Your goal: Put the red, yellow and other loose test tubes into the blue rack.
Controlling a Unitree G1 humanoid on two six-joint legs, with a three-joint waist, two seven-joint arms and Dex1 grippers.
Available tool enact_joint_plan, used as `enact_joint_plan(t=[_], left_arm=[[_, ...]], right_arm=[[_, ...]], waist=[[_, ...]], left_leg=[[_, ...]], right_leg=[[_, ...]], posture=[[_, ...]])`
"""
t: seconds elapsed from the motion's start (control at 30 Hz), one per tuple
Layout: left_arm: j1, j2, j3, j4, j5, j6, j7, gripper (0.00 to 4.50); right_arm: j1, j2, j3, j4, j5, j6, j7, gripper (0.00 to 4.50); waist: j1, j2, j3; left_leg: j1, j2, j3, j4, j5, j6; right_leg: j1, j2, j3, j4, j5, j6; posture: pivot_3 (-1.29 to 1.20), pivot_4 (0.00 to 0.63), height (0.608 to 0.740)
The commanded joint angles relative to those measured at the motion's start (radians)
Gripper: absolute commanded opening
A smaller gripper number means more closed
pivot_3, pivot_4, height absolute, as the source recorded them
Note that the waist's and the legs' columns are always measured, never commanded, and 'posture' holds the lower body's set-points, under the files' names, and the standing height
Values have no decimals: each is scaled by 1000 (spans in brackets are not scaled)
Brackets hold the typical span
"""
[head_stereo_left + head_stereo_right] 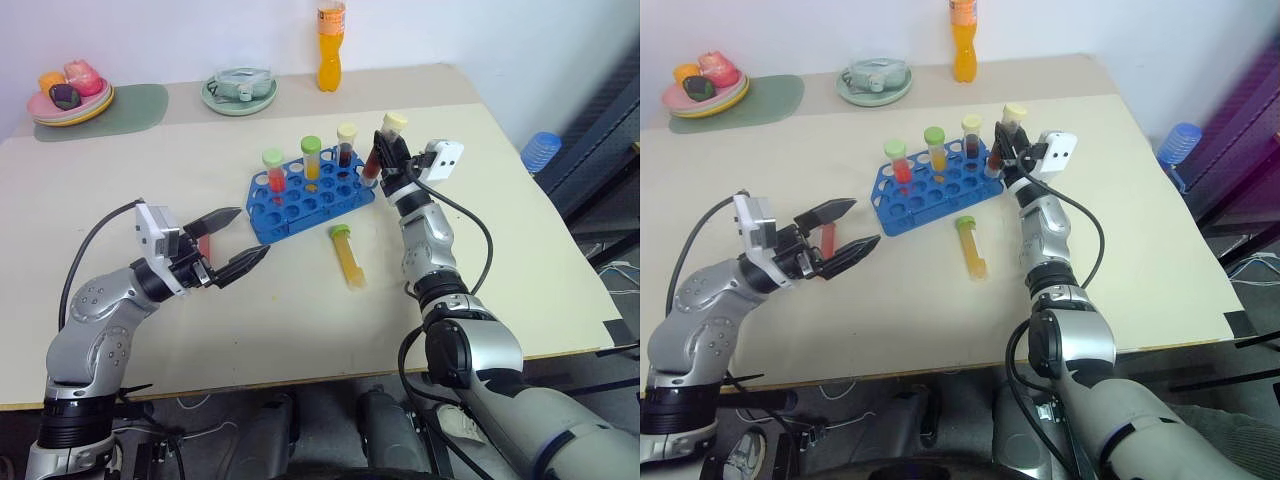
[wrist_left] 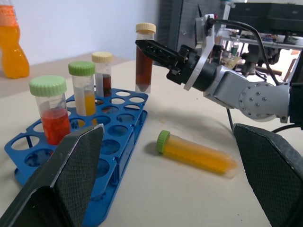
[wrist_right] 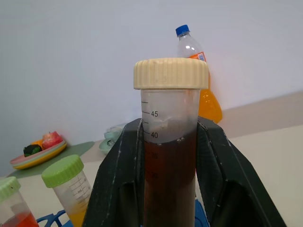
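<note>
The right gripper (image 1: 381, 152) is squeezed tight on a brown tube (image 2: 144, 59) with a cream cap. It holds the tube standing up, with the pointed tip just above the end of the blue rack (image 1: 305, 203) that is nearest to this gripper. I cannot tell if the tip is in a hole yet.

Three tubes stand in the back row of the rack, on the far side from the grippers. One is a red tube (image 1: 275, 174) with a green cap. Next to it is a yellow tube (image 1: 311, 159) with a green cap. Next comes a dark tube (image 1: 346, 145) with a cream cap, just beside the held tube.

Another yellow tube (image 1: 348, 256) with a green cap lies flat on the table (image 1: 120, 230). It is between the two grippers, near the front of the rack.

The left gripper (image 1: 230, 243) is spread wide with nothing in it. It points at the rack, which is near its tips but not touching.
</note>
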Motion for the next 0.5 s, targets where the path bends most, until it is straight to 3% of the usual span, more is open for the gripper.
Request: enact_joint_plan(t=[0.03,0.5], left_arm=[[13,11,22,-40,-16,-5,0,4500],[21,24,13,-92,-8,20,46,4500]], right_arm=[[-39,10,5,7,-3,-12,9,1111],[-73,2,15,73,-41,-22,10,1111]], waist=[[-1,0,0],[0,0,0]], left_leg=[[0,0,0,0,0,0],[0,0,0,0,0,0]], right_leg=[[0,0,0,0,0,0],[0,0,0,0,0,0]], posture=[[0,150,740],[0,150,740]])
